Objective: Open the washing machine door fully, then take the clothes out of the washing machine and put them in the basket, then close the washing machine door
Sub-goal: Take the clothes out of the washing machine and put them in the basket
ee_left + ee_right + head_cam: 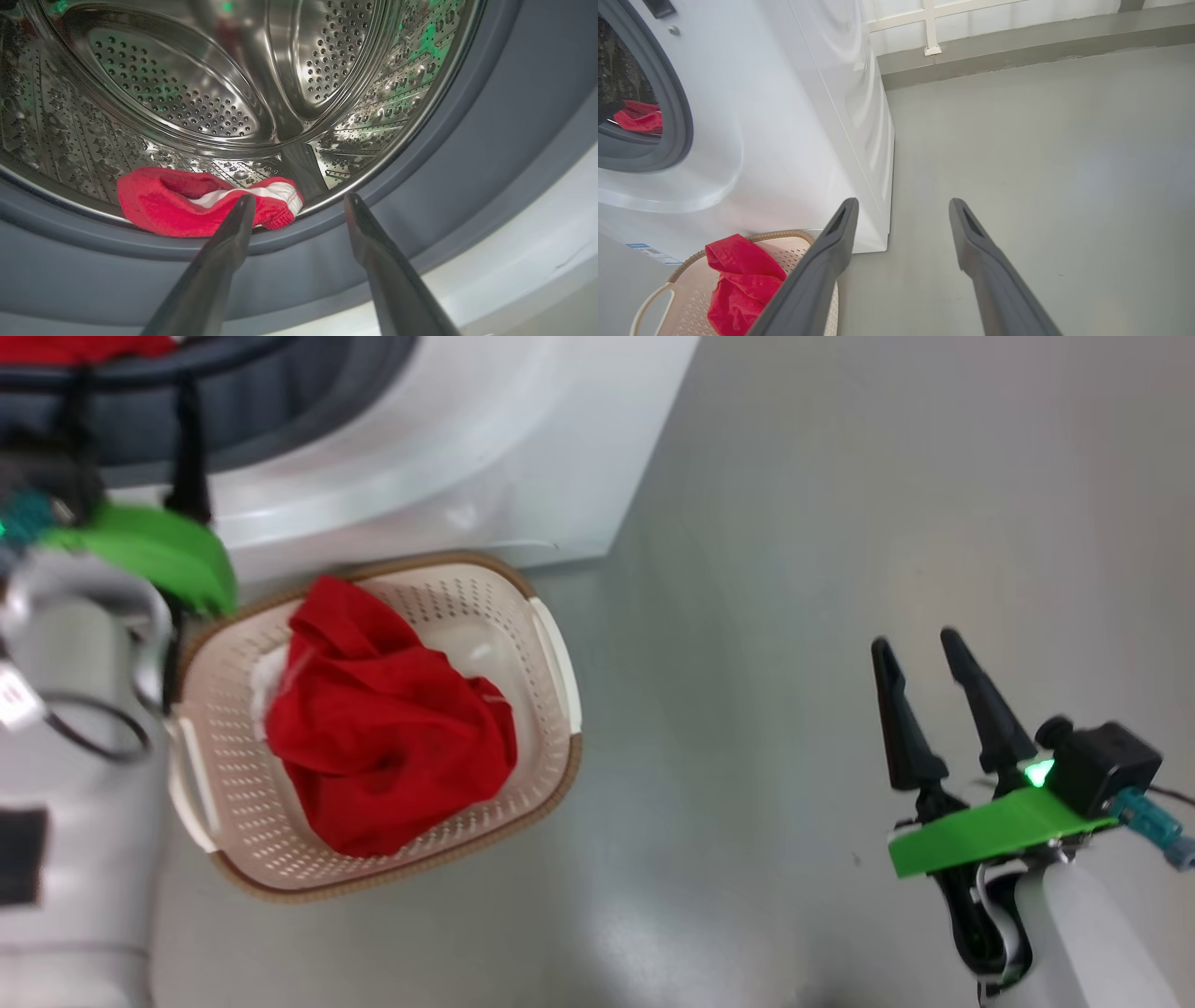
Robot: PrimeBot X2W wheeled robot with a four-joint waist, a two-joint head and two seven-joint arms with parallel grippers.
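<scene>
The white washing machine (448,448) stands with its opening uncovered; the washing machine door is out of view. My left gripper (300,198) is open and empty at the grey rubber ring (467,154), pointing into the steel drum (177,93). One of the clothes, red with white trim (187,210), lies on the drum's front lip, just beyond my left fingertip. The other red garment (383,747) lies bunched in the cream basket (233,803) on the floor before the machine. My right gripper (915,644) hangs open over bare floor, well right of the basket.
Grey floor (794,616) stretches to the right of the machine and basket. A low grey ledge with a white frame (1017,42) runs along the far wall. My pale left forearm (75,728) is right beside the basket's left handle.
</scene>
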